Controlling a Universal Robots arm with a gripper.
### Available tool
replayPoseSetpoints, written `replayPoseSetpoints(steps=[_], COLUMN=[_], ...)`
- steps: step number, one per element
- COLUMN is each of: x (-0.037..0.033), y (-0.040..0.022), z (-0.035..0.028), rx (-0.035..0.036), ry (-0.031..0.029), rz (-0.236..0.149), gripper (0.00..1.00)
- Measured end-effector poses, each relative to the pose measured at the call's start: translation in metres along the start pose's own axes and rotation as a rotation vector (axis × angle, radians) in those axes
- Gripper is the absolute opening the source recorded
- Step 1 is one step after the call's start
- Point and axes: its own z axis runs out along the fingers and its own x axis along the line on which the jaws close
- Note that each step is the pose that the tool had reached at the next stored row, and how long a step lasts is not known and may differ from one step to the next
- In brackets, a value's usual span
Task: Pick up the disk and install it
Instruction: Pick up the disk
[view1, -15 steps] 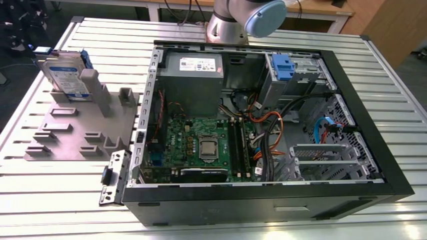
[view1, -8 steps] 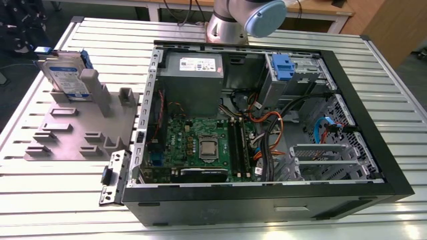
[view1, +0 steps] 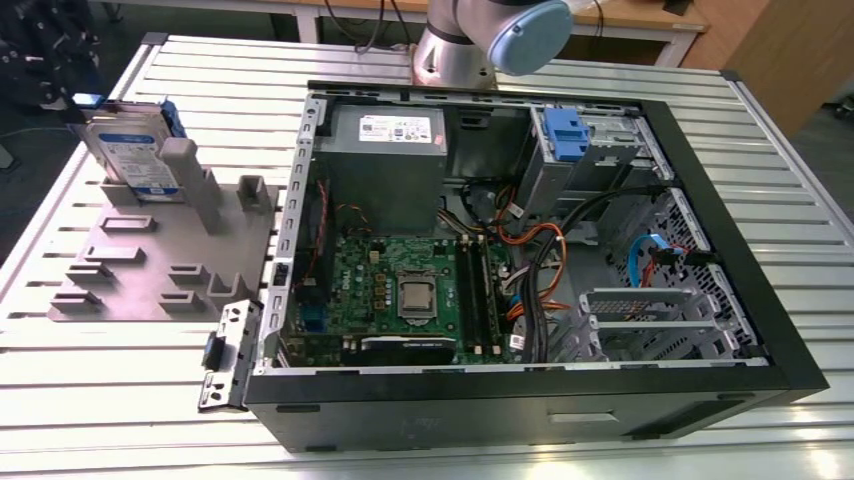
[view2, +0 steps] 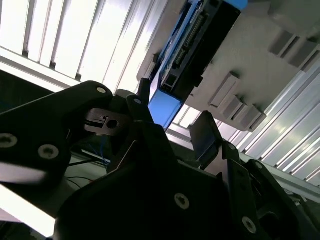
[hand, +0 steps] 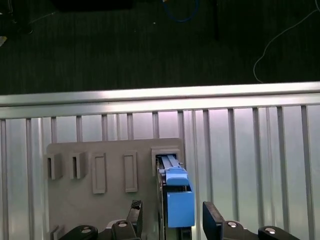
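Aluminium slats form the table (view1: 120, 380), and most of its middle is taken by the black computer case (view1: 467, 410). The case lies on its side with the panel off, so the boards and the drive cage (view1: 587, 150) at its far right corner can be reached from above. On the exterior view's left, just beside the case, lies a grey slotted holder plate (view1: 134, 270). The disk (view1: 134, 155) stands on edge in the plate's far slot. That posture likely serves the pick, since it leaves the blue-framed upper end free above the plate. In the first wrist view the claw (hand: 172, 220) straddles that blue end with its jaws parted. One of its fingers (hand: 212, 217) stands on each side of the frame with a gap showing, so nothing is clamped yet. The disk rests in its slot, well apart from the cage.
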Motion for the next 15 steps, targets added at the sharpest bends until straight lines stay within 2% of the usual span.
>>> replayPoseSetpoints(steps=[3,5,7,12,15], x=[0.0000,0.0003,0.0006,0.0006,-0.0010], y=[0.0009,0.0036,0.0059,0.0059,0.0060], z=[0.0033,0.0066,0.0118,0.0206,0.0249], rx=[-0.0001,0.0010,0.0017,0.0014,0.0013], ry=[0.0001,0.0000,-0.0001,-0.0003,-0.0026], rz=[-0.018,-0.021,-0.022,-0.030,-0.031], gripper=[0.59,0.59,0.59,0.59,0.59])
